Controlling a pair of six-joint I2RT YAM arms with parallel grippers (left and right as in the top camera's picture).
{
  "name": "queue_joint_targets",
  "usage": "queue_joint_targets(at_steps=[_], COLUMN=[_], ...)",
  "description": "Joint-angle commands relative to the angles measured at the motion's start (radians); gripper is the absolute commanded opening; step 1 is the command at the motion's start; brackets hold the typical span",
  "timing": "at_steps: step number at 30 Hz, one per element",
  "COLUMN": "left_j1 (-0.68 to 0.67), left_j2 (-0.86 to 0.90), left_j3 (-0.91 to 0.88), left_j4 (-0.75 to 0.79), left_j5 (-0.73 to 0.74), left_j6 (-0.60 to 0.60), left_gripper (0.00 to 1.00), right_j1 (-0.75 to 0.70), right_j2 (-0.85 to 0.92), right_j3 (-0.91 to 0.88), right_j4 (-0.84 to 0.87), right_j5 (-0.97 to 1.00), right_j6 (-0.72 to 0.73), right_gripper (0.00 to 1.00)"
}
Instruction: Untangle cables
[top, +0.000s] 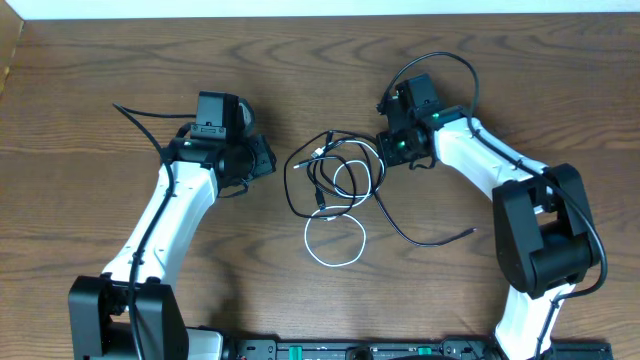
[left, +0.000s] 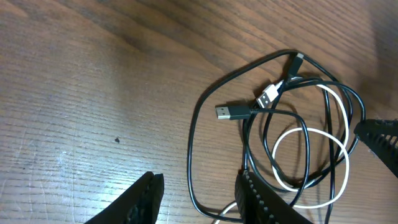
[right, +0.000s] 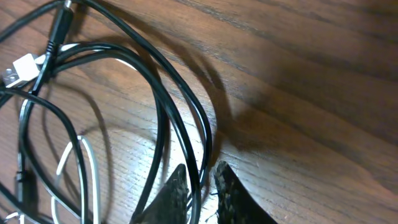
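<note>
Mid-table tangle: work one black strand free

Right gripper (right: 200, 177) is narrow, pinching a black cable (right: 209, 144) at the knot's right edge. Left gripper (left: 199, 182) gapes wide, empty (a black loop lies between its fingers, unclamped). Suggest a slow, low pull rightward while left pins the white cable (top: 334, 264). Cords thin, glossy, limp; table (top: 120, 60) matte grained wood.

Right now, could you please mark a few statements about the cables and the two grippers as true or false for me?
1. The right gripper is shut on a black cable. True.
2. The left gripper grips a black cable. False: it is open, holding nothing.
3. The white cable forms a loop on the table. True.
4. The cables lie fully apart. False: they overlap in one tangle.
</note>
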Motion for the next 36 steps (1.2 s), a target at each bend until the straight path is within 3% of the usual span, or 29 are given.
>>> queue_joint_targets(at_steps=[1, 5, 11, 20, 24, 36], left_j1=[-0.003, -0.003, -0.003, -0.003, -0.003, -0.003], left_j2=[0.006, 0.006, 0.006, 0.006, 0.021, 0.081], left_j3=[0.015, 0.015, 0.015, 0.015, 0.015, 0.015], left_j4=[-0.003, -0.002, -0.002, -0.003, -0.003, -0.002], left_j5=[-0.01, -0.01, -0.01, -0.011, -0.011, -0.052], left_j6=[0.006, 0.006, 0.006, 0.006, 0.006, 0.006], left_gripper=[0.43, 0.43, 0.43, 0.43, 0.43, 0.43], right_j1=[0.003, 0.003, 0.0, 0.0, 0.003, 0.011], right_j2=[-0.021, -0.021, -0.021, -0.045, -0.07, -0.066], right_j3=[-0.006, -0.006, -0.02, 0.024, 0.037, 0.036], right_j4=[0.002, -0.012, -0.019, -0.074, -0.095, -0.086], right_j5=[0.067, 0.196, 0.347, 0.082, 0.062, -0.066], right_j6=[-0.006, -0.006, -0.006, -0.03, -0.029, -0.021], right_gripper=[0.09, 0.02, 0.02, 0.18, 0.23, 0.17])
